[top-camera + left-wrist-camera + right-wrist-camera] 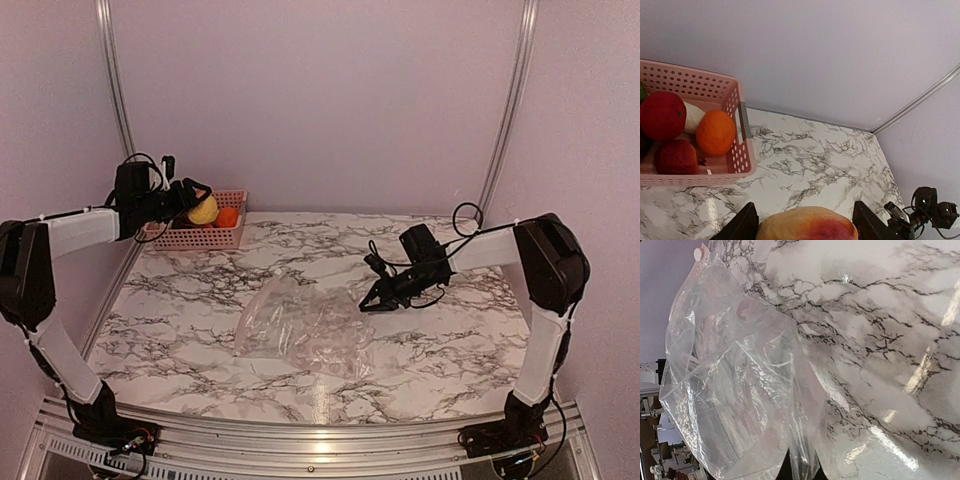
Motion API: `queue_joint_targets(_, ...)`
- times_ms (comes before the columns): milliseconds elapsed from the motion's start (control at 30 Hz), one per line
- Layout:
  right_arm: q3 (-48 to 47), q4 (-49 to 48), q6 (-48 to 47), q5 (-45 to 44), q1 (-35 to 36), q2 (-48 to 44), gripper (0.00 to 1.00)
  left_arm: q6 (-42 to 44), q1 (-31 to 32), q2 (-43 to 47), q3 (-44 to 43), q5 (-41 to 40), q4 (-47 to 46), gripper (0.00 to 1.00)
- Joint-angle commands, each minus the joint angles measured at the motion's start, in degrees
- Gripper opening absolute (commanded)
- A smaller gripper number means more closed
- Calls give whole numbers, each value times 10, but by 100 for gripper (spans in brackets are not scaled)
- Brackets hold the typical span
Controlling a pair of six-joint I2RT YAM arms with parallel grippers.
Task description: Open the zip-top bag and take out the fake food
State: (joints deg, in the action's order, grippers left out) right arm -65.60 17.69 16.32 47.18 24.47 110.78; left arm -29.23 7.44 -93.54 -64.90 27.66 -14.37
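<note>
Left hand (pixel 200 205) grips fake food (pixel 807 225); zip-top bag (pixel 300 325) lies pinched in right hand (pixel 370 301).

The table (pixel 200 300) is white marble veined in dark grey. The zip-top bag (pixel 300 325) is clear and colourless. At ten o'clock the basket (pixel 205 238) is pink, patterned with rows of small holes. It shows an orange fruit (pixel 715 132), a bright red fruit (pixel 661 115), a darker red fruit (pixel 676 156) and a white piece (pixel 694 116). My left gripper (pixel 805 225) is black, and the yellow fruit (pixel 790 229) in it blushes red. The walls (pixel 320 100) are pale lilac.
</note>
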Motion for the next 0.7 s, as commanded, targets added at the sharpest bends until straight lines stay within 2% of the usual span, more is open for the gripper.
queue_joint_targets(0,5,-6,10,-15,-5,-28,0,-22,-33,-80,-111,-105,43,54)
queue_joint_targets(367,5,-19,44,-26,-5,-36,0,-20,-36,-323,-427,-165,83,60)
queue_joint_targets(667,0,-14,57,-29,-4,-33,0,-37,-32,-461,-579,-190,57,65)
